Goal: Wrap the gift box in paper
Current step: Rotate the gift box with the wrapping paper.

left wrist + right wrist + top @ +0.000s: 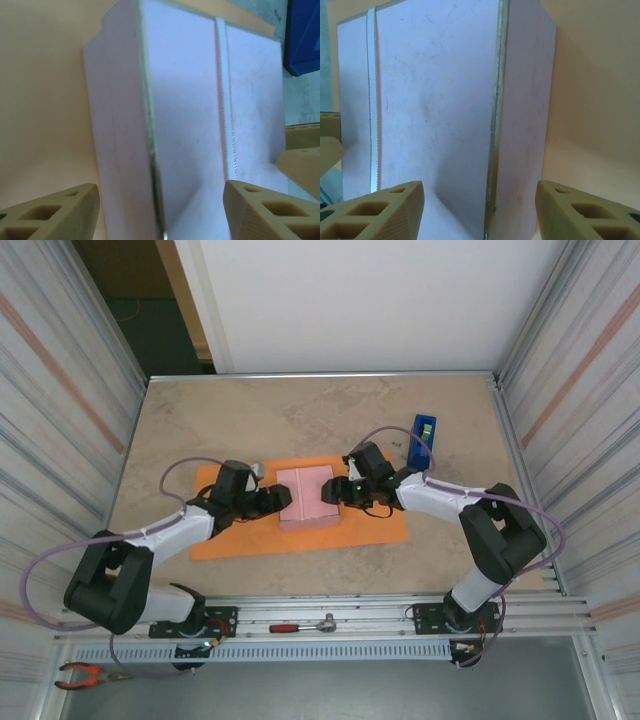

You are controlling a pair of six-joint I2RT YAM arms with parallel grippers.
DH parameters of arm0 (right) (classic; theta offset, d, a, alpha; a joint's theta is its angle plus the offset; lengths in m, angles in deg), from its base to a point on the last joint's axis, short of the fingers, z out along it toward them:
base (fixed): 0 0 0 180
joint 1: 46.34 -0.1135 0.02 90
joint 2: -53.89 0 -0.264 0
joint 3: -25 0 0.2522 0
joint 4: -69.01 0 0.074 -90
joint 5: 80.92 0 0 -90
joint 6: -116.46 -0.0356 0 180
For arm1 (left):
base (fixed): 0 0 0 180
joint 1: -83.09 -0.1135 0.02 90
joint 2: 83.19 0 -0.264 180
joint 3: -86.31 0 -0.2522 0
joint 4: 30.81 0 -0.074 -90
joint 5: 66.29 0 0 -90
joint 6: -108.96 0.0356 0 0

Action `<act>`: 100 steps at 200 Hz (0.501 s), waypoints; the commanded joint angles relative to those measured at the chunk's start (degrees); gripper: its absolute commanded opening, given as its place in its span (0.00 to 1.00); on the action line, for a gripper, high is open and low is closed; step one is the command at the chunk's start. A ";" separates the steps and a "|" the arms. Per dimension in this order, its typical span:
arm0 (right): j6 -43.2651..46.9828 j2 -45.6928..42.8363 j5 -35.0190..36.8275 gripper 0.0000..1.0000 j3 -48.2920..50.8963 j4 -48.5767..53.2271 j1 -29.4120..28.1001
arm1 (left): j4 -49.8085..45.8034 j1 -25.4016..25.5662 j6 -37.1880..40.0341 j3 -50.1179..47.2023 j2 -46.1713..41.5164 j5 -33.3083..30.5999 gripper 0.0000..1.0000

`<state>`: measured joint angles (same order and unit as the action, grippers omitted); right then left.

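On a tan table, the orange paper lies flat, with the pale pink box resting on its middle. The left gripper and right gripper close in from opposite sides of the box, jaws apart and clamped on nothing. A blue dispenser stands near the paper's far right corner.

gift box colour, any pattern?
Plain pale pink, no print. The gift box shows best in the right wrist view.
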<state>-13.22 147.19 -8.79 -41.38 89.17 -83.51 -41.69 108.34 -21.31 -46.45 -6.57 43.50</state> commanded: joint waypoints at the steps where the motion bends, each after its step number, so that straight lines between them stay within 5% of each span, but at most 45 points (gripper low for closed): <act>1: -0.54 1.41 -0.95 0.54 -1.86 -0.77 -0.36 | 1.17 0.65 1.62 2.95 2.02 1.86 0.63; 100: -0.67 1.52 -1.38 0.37 -2.88 -1.12 -0.36 | 0.30 0.89 3.28 7.56 5.66 2.18 0.61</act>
<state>-13.88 148.22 -8.72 -42.06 88.86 -83.33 -42.35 108.80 -19.54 -41.45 -1.28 43.83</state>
